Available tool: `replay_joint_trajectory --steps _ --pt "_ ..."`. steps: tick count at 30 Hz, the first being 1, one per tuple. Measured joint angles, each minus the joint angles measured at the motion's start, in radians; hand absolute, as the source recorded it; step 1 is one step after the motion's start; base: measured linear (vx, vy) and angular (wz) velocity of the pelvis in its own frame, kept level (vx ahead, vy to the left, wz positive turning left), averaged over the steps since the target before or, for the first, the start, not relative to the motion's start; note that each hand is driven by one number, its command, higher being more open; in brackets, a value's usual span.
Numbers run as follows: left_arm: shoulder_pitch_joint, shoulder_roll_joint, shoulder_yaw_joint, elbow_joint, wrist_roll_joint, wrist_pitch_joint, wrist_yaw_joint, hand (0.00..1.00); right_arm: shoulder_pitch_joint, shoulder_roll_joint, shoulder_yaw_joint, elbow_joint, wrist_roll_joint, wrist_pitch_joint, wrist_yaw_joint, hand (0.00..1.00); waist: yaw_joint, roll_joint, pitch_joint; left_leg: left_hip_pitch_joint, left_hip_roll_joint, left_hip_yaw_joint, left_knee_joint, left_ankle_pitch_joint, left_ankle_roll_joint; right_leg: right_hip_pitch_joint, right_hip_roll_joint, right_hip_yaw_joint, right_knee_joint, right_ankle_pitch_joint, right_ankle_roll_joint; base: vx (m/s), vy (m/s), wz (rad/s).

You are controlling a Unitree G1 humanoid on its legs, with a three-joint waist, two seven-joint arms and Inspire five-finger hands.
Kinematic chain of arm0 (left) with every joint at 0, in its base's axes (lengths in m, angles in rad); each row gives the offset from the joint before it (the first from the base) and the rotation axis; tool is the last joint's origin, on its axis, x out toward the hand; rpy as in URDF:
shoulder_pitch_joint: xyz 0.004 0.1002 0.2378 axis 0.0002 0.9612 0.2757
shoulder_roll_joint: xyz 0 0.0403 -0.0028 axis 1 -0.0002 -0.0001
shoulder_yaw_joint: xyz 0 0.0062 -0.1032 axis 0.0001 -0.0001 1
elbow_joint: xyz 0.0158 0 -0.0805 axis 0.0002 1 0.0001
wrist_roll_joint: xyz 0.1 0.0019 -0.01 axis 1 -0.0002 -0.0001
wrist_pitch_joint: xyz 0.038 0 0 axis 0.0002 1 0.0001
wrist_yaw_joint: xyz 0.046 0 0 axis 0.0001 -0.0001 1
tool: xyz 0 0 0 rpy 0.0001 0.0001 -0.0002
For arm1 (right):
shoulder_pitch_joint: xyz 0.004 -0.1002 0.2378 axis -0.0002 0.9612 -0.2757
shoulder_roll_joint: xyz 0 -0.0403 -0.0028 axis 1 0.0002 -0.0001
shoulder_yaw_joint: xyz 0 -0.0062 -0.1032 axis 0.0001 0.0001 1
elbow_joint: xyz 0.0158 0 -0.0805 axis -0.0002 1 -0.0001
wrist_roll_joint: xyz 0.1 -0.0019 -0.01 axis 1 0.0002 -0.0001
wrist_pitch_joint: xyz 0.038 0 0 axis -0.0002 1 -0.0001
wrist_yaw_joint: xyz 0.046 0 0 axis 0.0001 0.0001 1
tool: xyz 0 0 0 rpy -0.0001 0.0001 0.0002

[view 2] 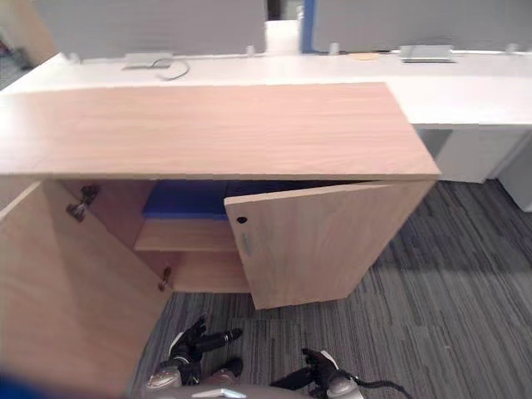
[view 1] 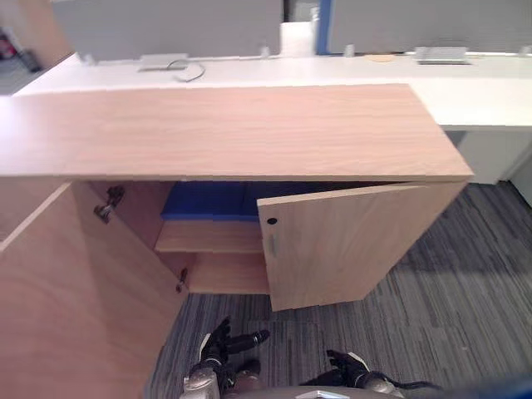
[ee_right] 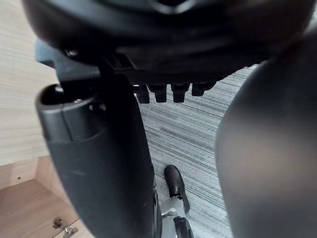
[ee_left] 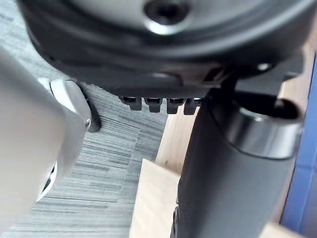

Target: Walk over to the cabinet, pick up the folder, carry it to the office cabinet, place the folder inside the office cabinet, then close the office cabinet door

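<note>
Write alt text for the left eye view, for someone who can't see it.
A low wooden cabinet stands with both doors open, the left door swung wide and the right door ajar, a blue folder lying on its upper shelf. The robot's left hand and right hand hang low in front, over grey carpet.

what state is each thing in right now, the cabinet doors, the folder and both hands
light wooden office cabinet, standing open at the front
left wooden door, swung wide open
right wooden door, partly open
blue folder, lying on the upper shelf inside the cabinet
left hand, low in front of the cabinet, fingers relaxed, empty
right hand, low in front of the cabinet, holding nothing
</note>
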Motion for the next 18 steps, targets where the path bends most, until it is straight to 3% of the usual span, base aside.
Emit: replay_joint_trajectory --steps 1,2,3,4,7,8,9,10,12,13,14,16,17,18 --pt "0.003 0.001 0.012 -0.021 0.0 -0.003 0.01 1.0 0.008 0.009 -0.037 0.0 0.008 -0.004 -0.008 1.0 -0.001 -0.011 0.01 -0.015 0.034 0.185 -0.007 0.027 0.038 0.03 0.001 -0.055 -0.02 0.008 -0.015 0.08 -0.029 1.36" --pt "0.004 0.003 0.021 -0.032 0.0 -0.004 0.015 1.0 0.008 0.014 -0.053 0.001 0.012 -0.007 -0.012 1.0 0.001 -0.017 0.012 -0.027 0.052 0.267 -0.021 0.043 0.061 0.037 0.003 -0.084 -0.031 0.01 -0.027 0.04 -0.046 1.31" --pt "0.001 0.007 0.038 -0.051 0.0 -0.007 0.026 1.0 0.003 0.027 -0.083 0.003 0.03 -0.016 -0.018 1.0 0.001 -0.037 0.024 -0.054 0.093 0.418 -0.003 0.021 0.104 0.035 0.001 -0.14 -0.058 0.013 -0.044 -0.02 -0.074 1.28" --pt "-0.01 0.009 0.035 -0.054 0.001 -0.007 0.044 1.0 0.006 0.033 -0.122 -0.004 0.043 -0.032 -0.028 1.0 -0.008 -0.029 0.044 -0.12 0.156 0.591 0.172 -0.043 0.109 0.047 0.001 -0.212 -0.066 0.015 -0.048 -0.02 -0.083 1.33" --pt "-0.006 0.015 0.007 -0.042 0.0 -0.013 0.059 1.0 0.021 0.024 -0.238 0.016 0.114 -0.033 -0.043 1.0 -0.025 -0.03 0.049 -0.065 0.216 0.844 0.283 -0.127 0.116 0.083 -0.035 -0.35 -0.085 0.017 -0.044 0.08 -0.028 1.39" --pt "-0.006 0.016 -0.004 -0.033 -0.001 -0.014 0.061 1.0 0.024 0.022 -0.259 0.019 0.129 -0.032 -0.05 1.0 -0.028 -0.026 0.047 -0.041 0.223 0.88 0.277 -0.137 0.119 0.089 -0.04 -0.375 -0.09 0.019 -0.041 0.15 0.051 1.38" --pt "-0.012 0.017 -0.011 -0.001 -0.004 -0.016 0.062 1.0 0.027 0.016 -0.292 0.022 0.161 -0.031 -0.053 1.0 -0.034 -0.014 0.041 0.005 0.236 0.94 0.224 -0.157 0.126 0.09 -0.043 -0.424 -0.085 0.022 -0.036 0.22 0.151 1.71" --pt "-0.017 0.023 -0.023 0.034 -0.017 -0.013 0.063 1.0 0.02 0.017 -0.331 0.03 0.188 -0.031 -0.058 1.0 -0.055 -0.007 0.038 0.035 0.203 0.995 0.115 -0.154 0.151 0.085 -0.051 -0.465 -0.052 0.023 -0.033 0.19 0.152 1.78" --pt "-0.023 0.048 -0.057 0.045 -0.036 -0.014 0.068 1.0 0.019 0.031 -0.355 0.044 0.199 -0.031 -0.061 1.0 -0.059 -0.034 0.041 0.059 0.151 0.963 0.038 -0.11 0.169 0.083 -0.083 -0.486 -0.005 0.028 -0.035 0.14 0.127 1.31" --pt "-0.03 0.062 -0.077 0.054 -0.048 -0.017 0.078 1.0 0.021 0.041 -0.369 0.049 0.216 -0.035 -0.066 1.0 -0.058 -0.031 0.038 0.08 0.131 0.929 -0.025 -0.074 0.175 0.063 -0.089 -0.484 0.002 0.01 -0.04 0.08 0.081 1.07" --pt "-0.031 0.075 -0.079 0.073 -0.06 -0.023 0.084 1.0 0.02 0.04 -0.368 0.047 0.227 -0.043 -0.062 1.0 -0.06 -0.027 0.04 0.101 0.116 0.894 -0.077 -0.049 0.175 0.078 -0.056 -0.487 -0.123 0.011 -0.026 0.05 0.05 1.02" --pt "-0.026 0.08 -0.095 0.095 -0.093 -0.023 0.081 1.0 0.029 0.043 -0.375 0.037 0.246 -0.053 -0.067 1.0 -0.08 -0.025 0.036 0.163 0.059 0.835 -0.207 0.018 0.174 0.118 -0.047 -0.496 -0.25 0.144 -0.016 0.04 0.016 0.98" --pt "-0.022 0.077 -0.107 0.095 -0.11 -0.024 0.078 1.0 0.029 0.041 -0.39 0.039 0.262 -0.053 -0.068 1.0 -0.081 -0.02 0.034 0.184 0.05 0.823 -0.255 0.041 0.171 0.123 -0.05 -0.504 -0.251 0.153 -0.003 0.06 0.013 0.91" --pt "-0.013 0.072 -0.127 0.094 -0.149 -0.028 0.069 1.0 0.031 0.037 -0.409 0.041 0.273 -0.051 -0.069 1.0 -0.08 0.002 0.033 0.218 0.031 0.793 -0.346 0.098 0.167 0.123 -0.056 -0.527 -0.241 0.153 -0.001 0.07 -0.008 0.71"
